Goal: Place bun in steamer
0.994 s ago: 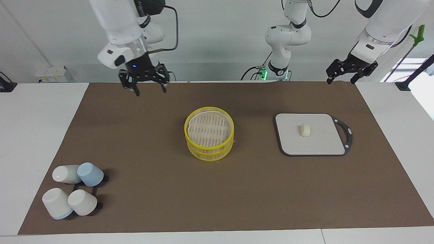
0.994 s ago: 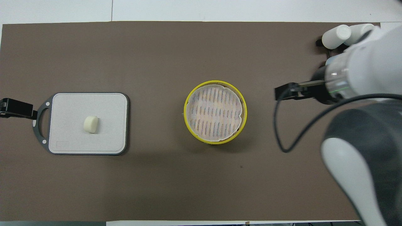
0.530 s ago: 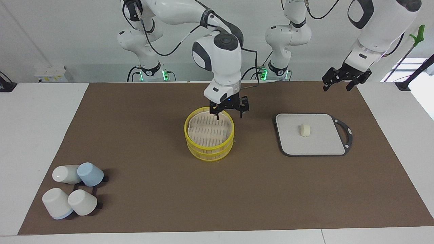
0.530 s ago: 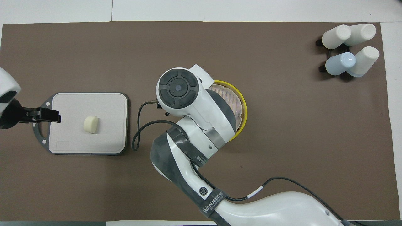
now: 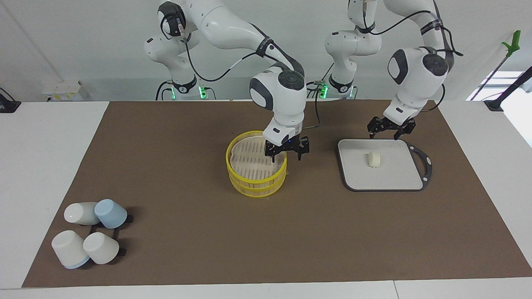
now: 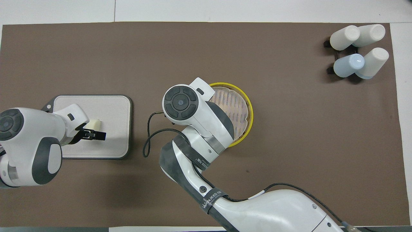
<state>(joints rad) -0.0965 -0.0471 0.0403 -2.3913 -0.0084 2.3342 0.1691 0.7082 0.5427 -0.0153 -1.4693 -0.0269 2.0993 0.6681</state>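
The bun [image 5: 374, 159] lies on the flat grey board [image 5: 390, 176]; in the overhead view the bun [image 6: 95, 122] is partly covered by the left arm. The steamer [image 5: 249, 166] stands mid-table, its liner bare; its yellow rim [image 6: 250, 112] shows past the right arm. My right gripper [image 5: 286, 154] is open and low at the steamer's rim on the side toward the board, one finger inside and one outside. My left gripper [image 5: 390, 131] is open, above the board's edge nearer the robots, clear of the bun; it also shows in the overhead view [image 6: 95, 135].
Several white and blue cups [image 5: 89, 232] lie tipped on a black rack at the right arm's end, far from the robots; they also show in the overhead view [image 6: 357, 51]. A brown mat [image 5: 187, 232] covers the table.
My right gripper has swung in from the right arm's end and dropped onto the steamer's rim. My left gripper has come in from the table's end and lowered over the board's edge.
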